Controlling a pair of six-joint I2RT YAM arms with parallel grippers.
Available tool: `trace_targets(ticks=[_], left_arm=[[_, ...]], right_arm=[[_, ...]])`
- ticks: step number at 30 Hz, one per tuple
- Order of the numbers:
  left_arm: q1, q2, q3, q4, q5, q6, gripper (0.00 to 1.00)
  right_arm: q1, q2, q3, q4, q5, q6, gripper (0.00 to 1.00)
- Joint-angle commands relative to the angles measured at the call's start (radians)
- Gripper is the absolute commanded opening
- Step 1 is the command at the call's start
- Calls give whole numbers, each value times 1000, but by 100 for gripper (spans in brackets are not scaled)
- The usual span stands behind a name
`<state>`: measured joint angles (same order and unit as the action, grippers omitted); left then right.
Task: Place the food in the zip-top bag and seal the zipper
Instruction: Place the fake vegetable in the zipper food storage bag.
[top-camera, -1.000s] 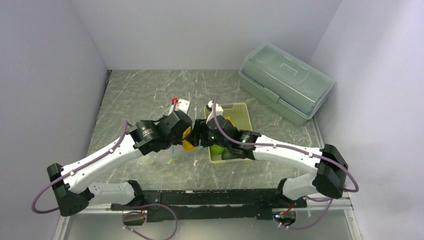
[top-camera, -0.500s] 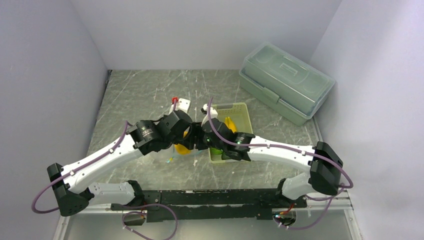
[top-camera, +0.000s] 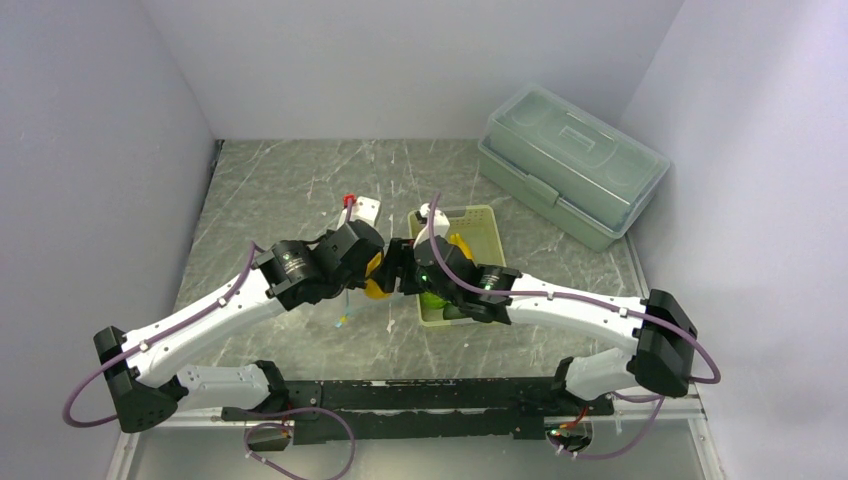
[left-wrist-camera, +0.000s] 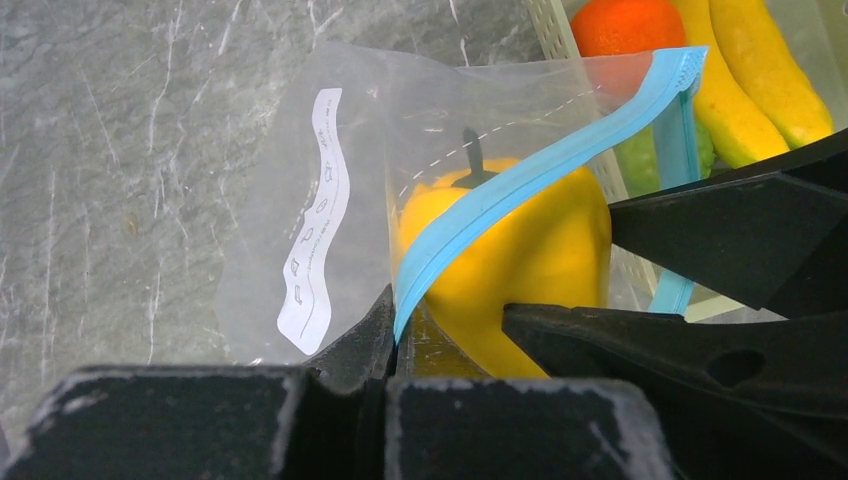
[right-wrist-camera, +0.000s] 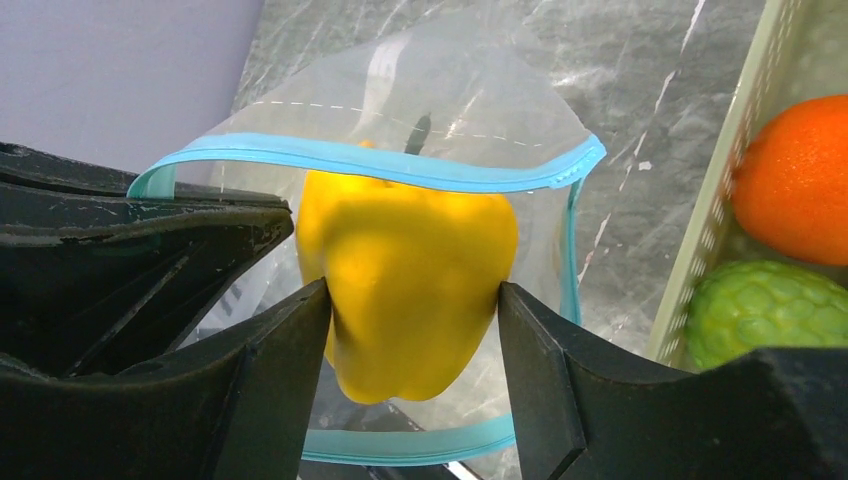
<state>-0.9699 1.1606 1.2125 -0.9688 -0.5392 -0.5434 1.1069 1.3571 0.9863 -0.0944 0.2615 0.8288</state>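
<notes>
Well, the biggest thing here is the gray stone table (top-camera: 280, 190), with pale walls all round it. At its far right corner sits a big see-through box (top-camera: 570, 175) with its lid on. Two white and black arms reach in from the near edge and meet in the middle of the table. The left arm (top-camera: 200, 320) comes from the left side and the right arm (top-camera: 580, 305) from the right.

Just to the right of where they meet stands a pale green basket (top-camera: 490, 225) with little holes in its walls.

Beside the basket, on its left, the clear zip-top bag (left-wrist-camera: 300, 150) is held up off the table. The left gripper (left-wrist-camera: 392, 320) is pinched tight on the edge of the bag, right at the blue zipper (left-wrist-camera: 530, 170). The zipper is not closed. Its two blue strips stand apart and the mouth gapes wide.

The yellow pepper (right-wrist-camera: 410, 260) is in that mouth. Its stem end is inside the bag and its round end pokes out. The right gripper (right-wrist-camera: 410, 292) grasps the pepper, with one black finger pressed on each side.

Inside the basket lie the yellow bananas (left-wrist-camera: 750, 70), the orange ball (right-wrist-camera: 795, 180) and the bumpy green fruit (right-wrist-camera: 765, 310). The ball and the green fruit are right next to each other.
</notes>
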Motion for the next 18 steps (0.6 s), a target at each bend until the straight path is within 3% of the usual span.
trace_targets(ticks=[1,7,18], left_arm=[[-1,-24,19,7,-1,-8,0],[-1,-19,32,1,3,-6,0],[-1,-7,45,-27,-12,-9,0]], right_arm=[[4,-28,20,17,49,-10,67],[4,-19,39,8,69,-17,74],[4,-128,22,-34,123,-78,74]])
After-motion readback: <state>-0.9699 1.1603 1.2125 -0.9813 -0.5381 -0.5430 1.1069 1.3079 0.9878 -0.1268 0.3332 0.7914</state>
